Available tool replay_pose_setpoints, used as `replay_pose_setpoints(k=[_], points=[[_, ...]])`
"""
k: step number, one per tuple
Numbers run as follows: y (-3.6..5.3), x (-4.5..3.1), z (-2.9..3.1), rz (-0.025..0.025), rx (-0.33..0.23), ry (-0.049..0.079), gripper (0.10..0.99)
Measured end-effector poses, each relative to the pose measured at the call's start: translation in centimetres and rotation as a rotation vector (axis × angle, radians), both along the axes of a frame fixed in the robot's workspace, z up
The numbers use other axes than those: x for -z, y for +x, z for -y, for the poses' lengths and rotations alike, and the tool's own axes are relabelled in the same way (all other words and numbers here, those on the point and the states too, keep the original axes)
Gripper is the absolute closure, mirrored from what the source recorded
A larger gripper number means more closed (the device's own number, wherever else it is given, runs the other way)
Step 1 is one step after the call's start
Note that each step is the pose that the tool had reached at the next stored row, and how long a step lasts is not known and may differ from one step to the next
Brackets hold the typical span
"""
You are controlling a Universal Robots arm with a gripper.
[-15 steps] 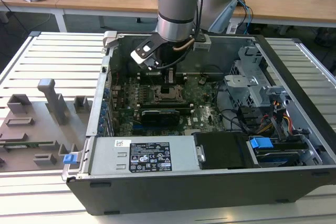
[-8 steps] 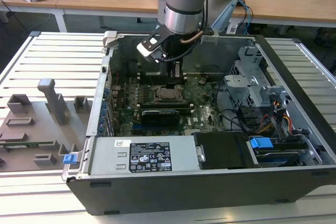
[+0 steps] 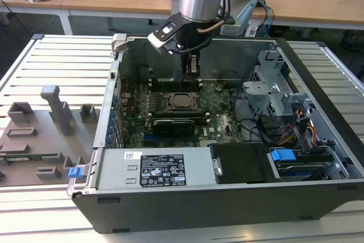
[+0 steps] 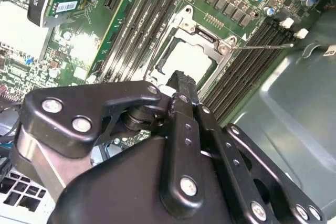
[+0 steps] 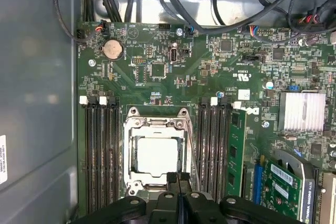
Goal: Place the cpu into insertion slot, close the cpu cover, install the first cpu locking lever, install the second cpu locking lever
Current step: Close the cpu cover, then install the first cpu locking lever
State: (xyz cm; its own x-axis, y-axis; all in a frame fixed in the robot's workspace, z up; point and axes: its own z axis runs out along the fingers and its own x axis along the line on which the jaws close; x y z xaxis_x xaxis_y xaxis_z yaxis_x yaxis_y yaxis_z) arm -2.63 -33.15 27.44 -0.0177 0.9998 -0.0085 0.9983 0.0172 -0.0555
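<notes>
Hovering at 12 o'clock of the cpu (image 3: 182, 101) in the exterior view, my end effector (image 3: 192, 71) is pinched together, empty; I judge it light, fragile, to be taken by its edges.

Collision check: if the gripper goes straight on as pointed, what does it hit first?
Probably the cpu cover, at its frame edge beside the cpu; the gripper hangs over it, jaws shut. Depth unclear.
</notes>
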Motion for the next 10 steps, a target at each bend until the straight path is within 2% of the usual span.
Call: replay_pose_setpoints(k=[10], points=[[0.0, -0.03, 0.0, 0.0, 0.0, 0.0, 0.98]])
